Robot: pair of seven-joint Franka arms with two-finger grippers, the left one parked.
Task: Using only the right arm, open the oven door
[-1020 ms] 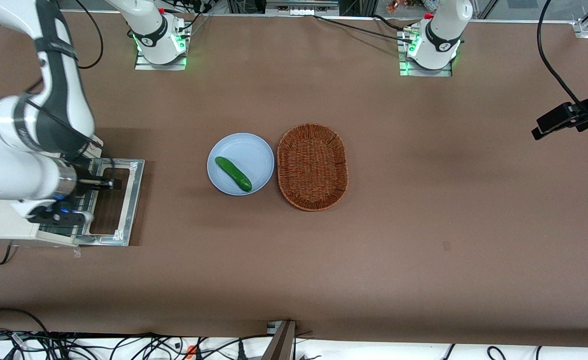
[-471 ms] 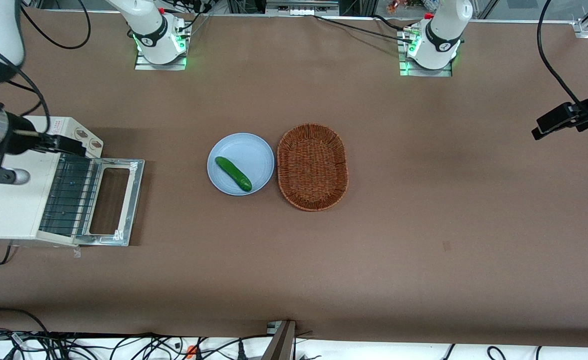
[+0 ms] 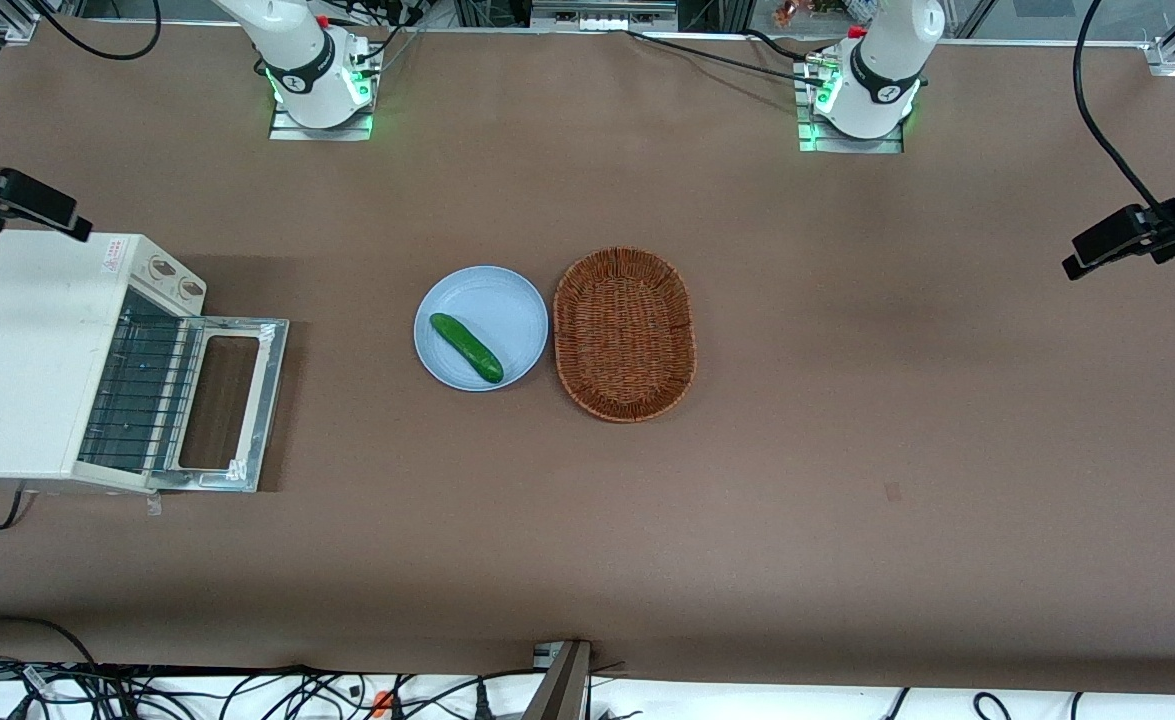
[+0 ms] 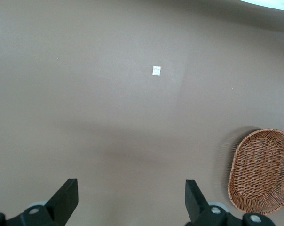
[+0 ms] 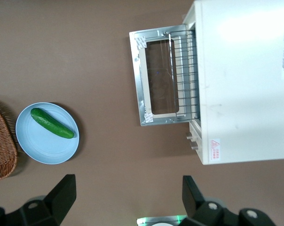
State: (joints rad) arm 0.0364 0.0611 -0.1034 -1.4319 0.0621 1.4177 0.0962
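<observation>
oven door (image 3: 232,403) flat open at table's (image 3: 847,450) working-arm edge, gripper (image 5: 125,200) high above, fingers (image 5: 62,190) spread wide, empty, wrist and front views show them

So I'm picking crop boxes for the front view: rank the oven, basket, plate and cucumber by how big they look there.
1. Oven, door folded down.
2. Basket.
3. Plate.
4. Cucumber, on the plate.
All sit on the table, so nearness hardly skews this. The gripper is raised above the oven, jaws open.
</observation>
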